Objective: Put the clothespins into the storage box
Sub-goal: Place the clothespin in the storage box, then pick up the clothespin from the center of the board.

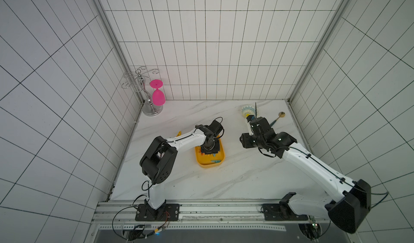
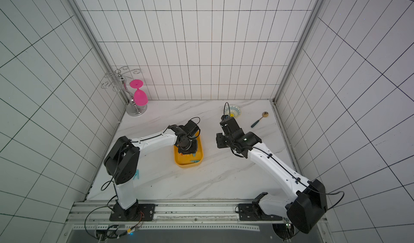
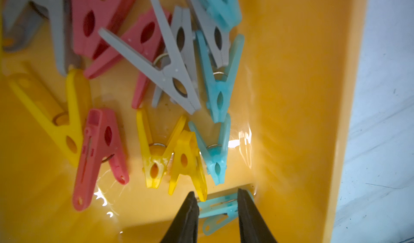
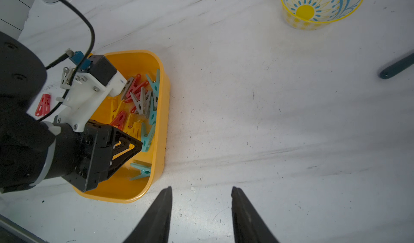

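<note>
The left wrist view shows what both top views hide under my wrist. My left gripper (image 3: 216,192) is down inside the storage box (image 3: 302,96) with its jaws parted, and a teal clothespin (image 3: 218,208) lies on the box floor at the tips. The right wrist view shows that pin lying flat, clear of the fingers. A heap of clothespins (image 3: 170,74) in red, grey, yellow and teal lies farther along the floor.

Only the right wrist view shows a red clothespin (image 4: 43,105) out on the table (image 4: 268,130), behind my left arm. A top view shows a yellow clothespin (image 1: 178,133) beside that forearm, and what looks like a stray teal clothespin (image 2: 137,174) lies by the elbow.

My right gripper (image 4: 201,188) hangs over bare marble just beside the box's rim, its jaws wide and empty. The bowl (image 4: 313,24) and spoon (image 2: 259,120) sit near the far right corner, well apart from the box, with open table between.
</note>
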Robot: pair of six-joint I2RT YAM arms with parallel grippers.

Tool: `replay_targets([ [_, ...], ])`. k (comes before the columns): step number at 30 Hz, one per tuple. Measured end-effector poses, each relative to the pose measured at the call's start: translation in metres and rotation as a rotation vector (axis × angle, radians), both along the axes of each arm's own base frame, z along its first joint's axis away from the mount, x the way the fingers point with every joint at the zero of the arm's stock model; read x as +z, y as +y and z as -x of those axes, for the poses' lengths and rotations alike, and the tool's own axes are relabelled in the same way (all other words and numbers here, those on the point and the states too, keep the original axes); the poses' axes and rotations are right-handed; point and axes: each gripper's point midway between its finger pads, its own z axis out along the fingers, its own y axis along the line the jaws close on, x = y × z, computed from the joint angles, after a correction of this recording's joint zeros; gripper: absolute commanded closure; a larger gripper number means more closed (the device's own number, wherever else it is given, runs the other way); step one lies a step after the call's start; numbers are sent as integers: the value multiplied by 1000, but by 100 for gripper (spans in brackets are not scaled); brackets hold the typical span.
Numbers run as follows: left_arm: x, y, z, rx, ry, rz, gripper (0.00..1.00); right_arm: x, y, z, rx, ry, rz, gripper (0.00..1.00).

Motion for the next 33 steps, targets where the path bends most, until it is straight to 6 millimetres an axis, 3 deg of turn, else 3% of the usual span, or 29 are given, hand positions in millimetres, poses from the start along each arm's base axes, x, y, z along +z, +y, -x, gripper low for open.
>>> replay_targets([
  [2, 14, 6, -3, 9, -21, 13, 64, -1, 0, 1, 2, 5, 3, 53],
  [5, 49, 32, -20, 75, -90, 50, 63, -2, -1, 3, 6, 12, 8, 53],
  [8, 89, 85, -50, 208, -208, 65, 63, -4, 0, 4, 15, 18, 9, 53],
  [11, 103, 141, -69, 330, -270, 26, 63, -8, 4, 6, 33, 32, 12, 53],
  [14, 87, 171, -76, 373, -248, -52, 63, -12, 10, 9, 53, 46, 18, 53],
  [19, 28, 180, -76, 356, -118, -154, 63, -15, 26, 18, 102, 54, 11, 53],
  [22, 3, 186, -71, 356, -63, -200, 64, -18, 38, 24, 135, 60, 6, 53],
  [33, -23, 206, -85, 442, -39, -259, 64, -25, 54, 32, 167, 79, -2, 53],
])
